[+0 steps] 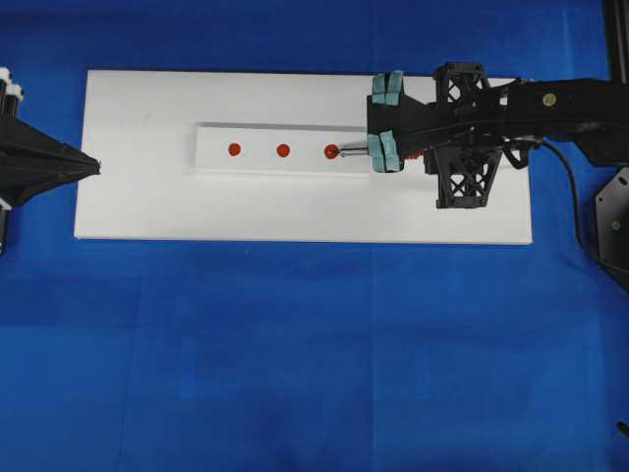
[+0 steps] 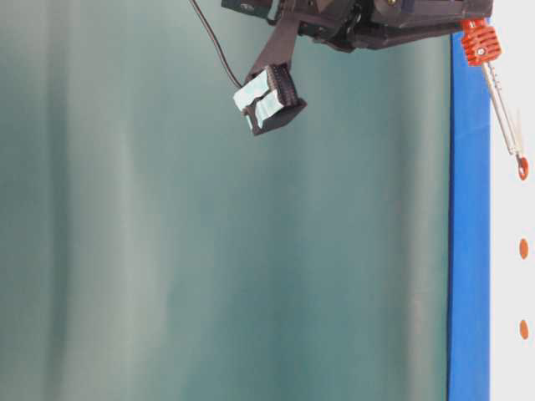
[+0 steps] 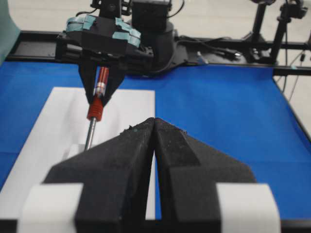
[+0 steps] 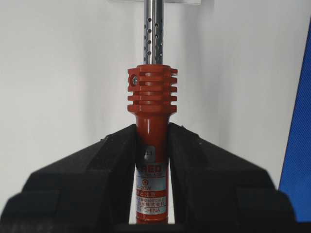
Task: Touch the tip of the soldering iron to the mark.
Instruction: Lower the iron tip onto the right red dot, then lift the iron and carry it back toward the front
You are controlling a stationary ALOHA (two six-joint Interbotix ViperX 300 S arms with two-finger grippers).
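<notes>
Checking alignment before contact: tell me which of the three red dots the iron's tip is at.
The tip sits at the outer dot nearest the right gripper, not at the mark in the middle, nor the far outer dot.

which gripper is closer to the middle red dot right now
Right. The right gripper, holding the soldering iron, sits just past the block's end; the left gripper waits off the board's far edge from the mark.

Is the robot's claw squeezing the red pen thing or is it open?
Shut: the right gripper has both pads pressed against the soldering iron.
</notes>
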